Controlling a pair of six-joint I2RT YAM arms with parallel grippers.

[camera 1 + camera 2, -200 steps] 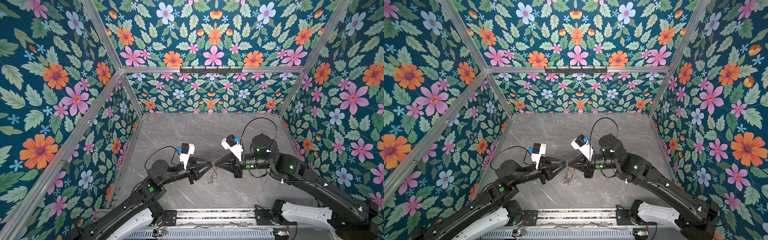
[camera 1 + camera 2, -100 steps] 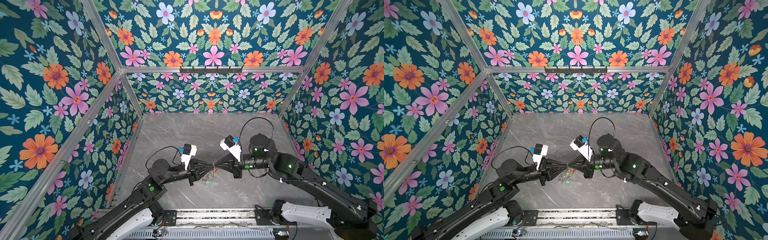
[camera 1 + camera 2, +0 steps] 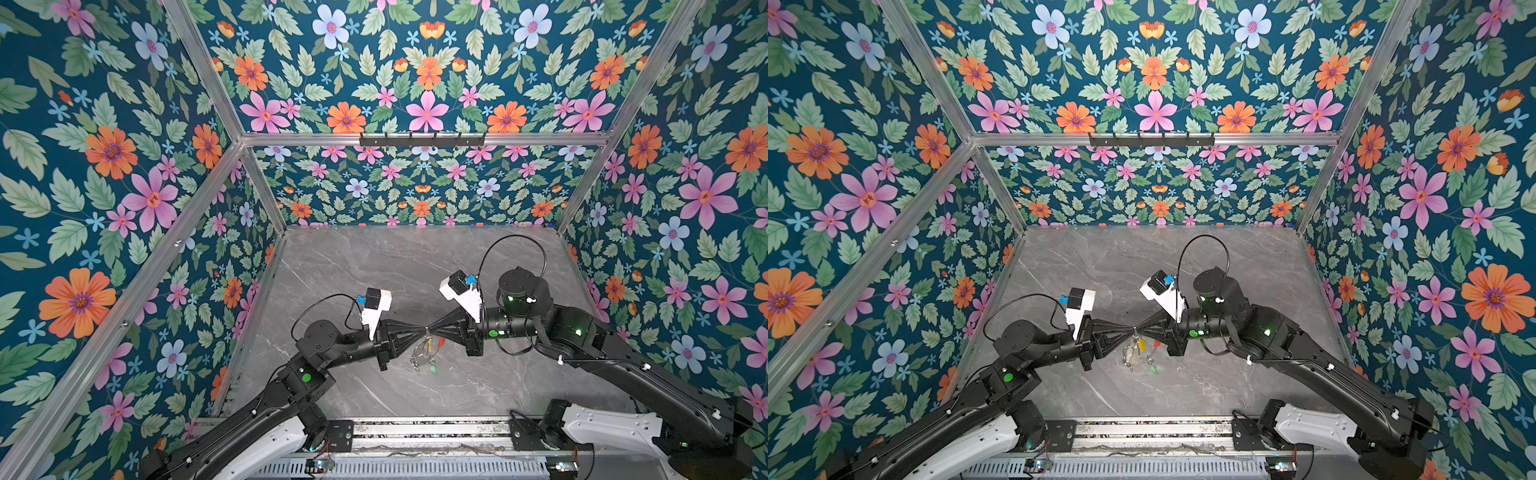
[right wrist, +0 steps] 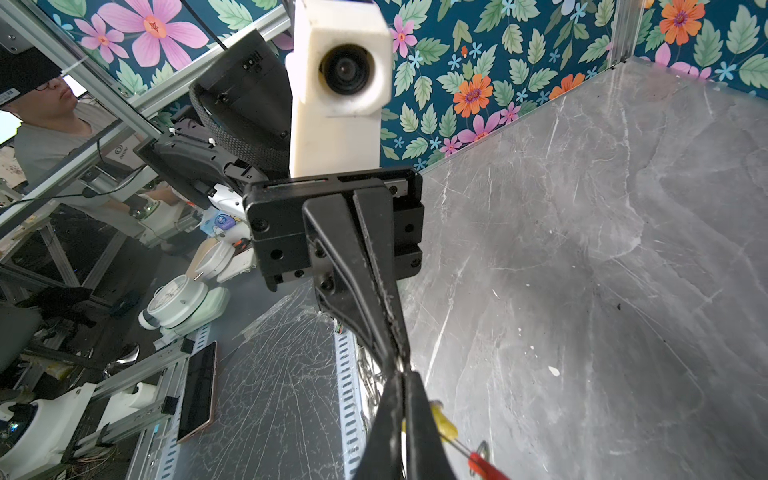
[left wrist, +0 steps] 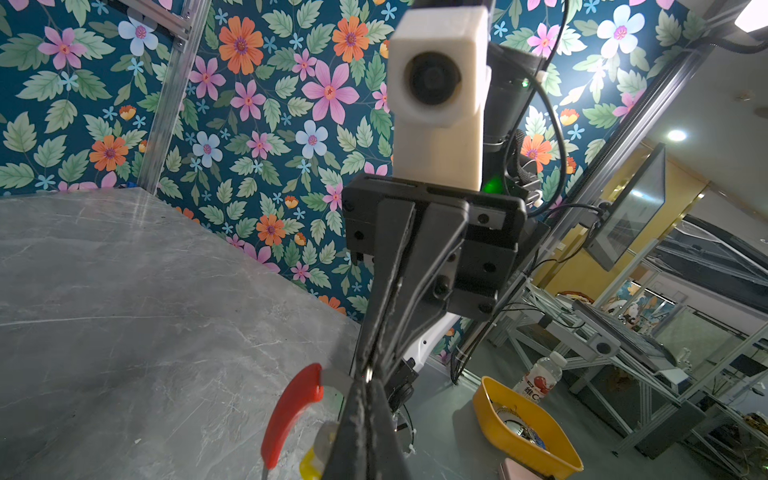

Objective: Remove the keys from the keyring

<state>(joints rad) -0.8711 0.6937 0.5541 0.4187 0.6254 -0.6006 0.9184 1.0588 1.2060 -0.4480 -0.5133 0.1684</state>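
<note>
Above the grey marbled table (image 3: 374, 270), the right gripper (image 3: 430, 330) pinches the flat round metal keyring (image 3: 426, 348). The left gripper (image 3: 421, 331) is clenched tip to tip with it, its catch hidden. Shiny keys (image 3: 415, 360) dangle above the table. Only the top views show the green plastic tag (image 3: 433, 368).

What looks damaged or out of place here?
The clear sheet by the front rail shows web-like cracks or creases; I cannot tell which. Otherwise, the keyring hangs in the air where the left gripper and right gripper meet, keys dangling.
</note>
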